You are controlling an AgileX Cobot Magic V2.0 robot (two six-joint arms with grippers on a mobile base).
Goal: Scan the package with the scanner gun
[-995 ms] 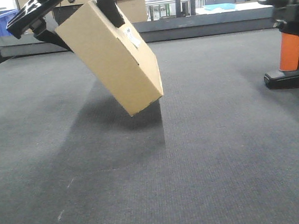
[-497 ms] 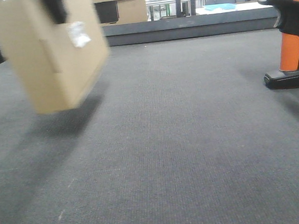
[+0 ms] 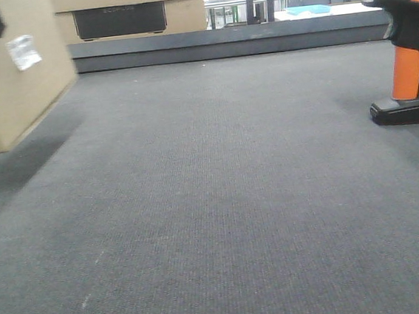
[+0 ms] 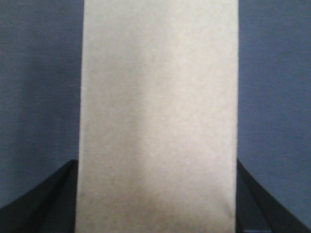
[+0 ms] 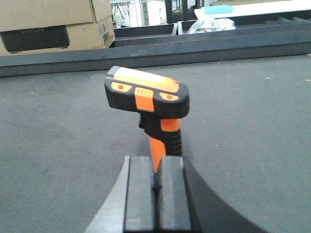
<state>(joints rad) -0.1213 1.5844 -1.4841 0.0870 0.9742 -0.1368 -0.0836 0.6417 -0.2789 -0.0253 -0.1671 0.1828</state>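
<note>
The left gripper [image 4: 155, 213] clamps the package [image 3: 8, 72] tilted (label [image 3: 23, 51] rightward); right gripper [image 5: 156, 194] closed.

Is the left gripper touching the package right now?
Touching. In the left wrist view the package fills the space between both black fingers of the left gripper, with no gap on either side.

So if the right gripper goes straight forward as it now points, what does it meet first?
Probably the scanner gun: its orange handle stands directly ahead of the shut fingers of the right gripper, though the gap is unclear.
</note>
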